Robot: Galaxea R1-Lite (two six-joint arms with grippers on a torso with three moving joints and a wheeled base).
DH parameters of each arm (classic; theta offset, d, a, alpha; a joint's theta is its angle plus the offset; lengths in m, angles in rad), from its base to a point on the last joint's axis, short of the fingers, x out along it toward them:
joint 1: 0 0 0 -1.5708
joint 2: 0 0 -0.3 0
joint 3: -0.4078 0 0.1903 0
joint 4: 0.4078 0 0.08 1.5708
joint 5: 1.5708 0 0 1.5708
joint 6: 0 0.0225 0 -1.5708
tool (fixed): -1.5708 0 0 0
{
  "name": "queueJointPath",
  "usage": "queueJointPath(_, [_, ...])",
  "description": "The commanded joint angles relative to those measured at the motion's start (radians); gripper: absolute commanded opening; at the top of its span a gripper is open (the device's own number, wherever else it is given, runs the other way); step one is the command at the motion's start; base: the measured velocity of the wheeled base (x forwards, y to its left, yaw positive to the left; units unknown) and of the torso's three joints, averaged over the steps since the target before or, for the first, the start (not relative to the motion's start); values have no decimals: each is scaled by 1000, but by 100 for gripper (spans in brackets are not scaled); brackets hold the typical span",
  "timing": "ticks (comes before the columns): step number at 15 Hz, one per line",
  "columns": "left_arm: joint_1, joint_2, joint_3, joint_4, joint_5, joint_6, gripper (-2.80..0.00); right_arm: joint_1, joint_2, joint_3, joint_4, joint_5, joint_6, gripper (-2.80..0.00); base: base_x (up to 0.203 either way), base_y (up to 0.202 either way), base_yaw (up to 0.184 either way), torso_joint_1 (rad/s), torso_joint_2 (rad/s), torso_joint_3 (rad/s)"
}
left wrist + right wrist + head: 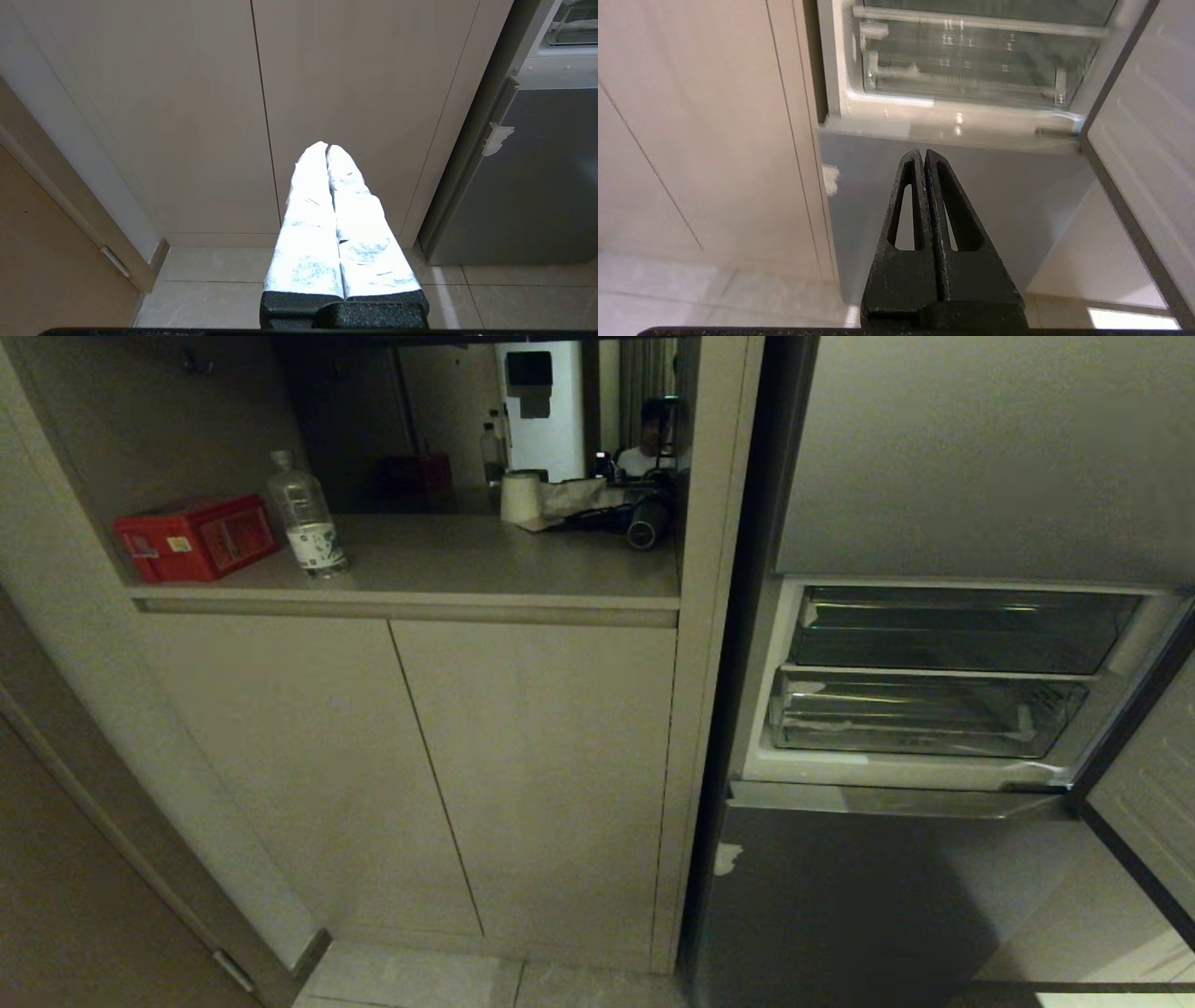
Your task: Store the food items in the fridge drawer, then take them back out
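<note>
None of the food items are visible in any view. The grey fridge (887,887) stands at the right with its compartment open. Inside it the clear fridge drawer (924,714) sits shut under a second clear bin (962,630); both look empty. My right gripper (923,153) is shut on nothing and points at the fridge's grey lower front, below the drawer (962,60). My left gripper (327,147), with white-wrapped fingers, is shut and empty, low in front of the beige cabinet doors (261,116). Neither arm shows in the head view.
The open fridge door (1148,784) juts out at the far right. On the cabinet shelf are a red box (196,537), a water bottle (306,518), a paper roll (521,497) and dark clutter (644,518). A person (653,439) sits behind. Below is tiled floor (210,298).
</note>
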State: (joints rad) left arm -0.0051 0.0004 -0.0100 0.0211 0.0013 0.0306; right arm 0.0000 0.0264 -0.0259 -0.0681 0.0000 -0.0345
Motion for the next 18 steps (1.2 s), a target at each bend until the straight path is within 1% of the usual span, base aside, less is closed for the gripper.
queueJointPath(1, [-1, 1, -1, 0, -1, 0, -280, 1, 183, -97, 2, 24, 23, -280, 0, 0, 0, 0, 0, 0])
queueJointPath(2, [-1, 1, -1, 0, 0, 0, -280, 2, 301, -156, 2, 51, 44, -241, 0, 0, 0, 0, 0, 0])
queueJointPath(3, [-1, 2, -1, 0, 0, 0, -280, 2, 421, -209, -2, 81, 61, 0, 0, 0, 0, 0, 0, 0])
queueJointPath(5, [0, 1, -1, 0, 0, 0, -280, 5, 677, -294, -46, 152, 84, 0, 0, 0, 0, 0, 0, 0])
queueJointPath(6, [0, 2, -1, 0, 0, 0, -280, 10, 804, -324, -90, 187, 91, 0, 0, 0, 0, 0, 0, 0])
queueJointPath(8, [-1, 1, -1, 0, 0, 0, -280, 39, 1053, -363, -213, 234, 101, 0, 0, 0, 0, 0, 0, 0])
queueJointPath(11, [-1, 1, -1, 0, -1, 0, -280, 73, 1397, -391, -467, 270, 110, 0, 0, 0, 0, 0, 0, 0])
queueJointPath(13, [-1, 1, -1, 0, 0, 0, -280, 90, 1596, -406, -655, 264, 112, 0, 0, 0, 0, 0, 0, 0])
queueJointPath(14, [0, 1, -1, 0, 0, 0, -280, 99, 1687, -417, -741, 243, 113, 0, 0, 0, 0, 0, 0, 0])
queueJointPath(17, [0, 1, -1, 0, 0, 0, -280, 116, 1946, -470, -1019, 166, 114, 0, 0, 0, 0, 0, 0, 0])
queueJointPath(18, [1, 1, -1, 0, 0, 0, -280, 120, 2028, -502, -1106, 126, 113, 0, 0, 0, 0, 0, 0, 0])
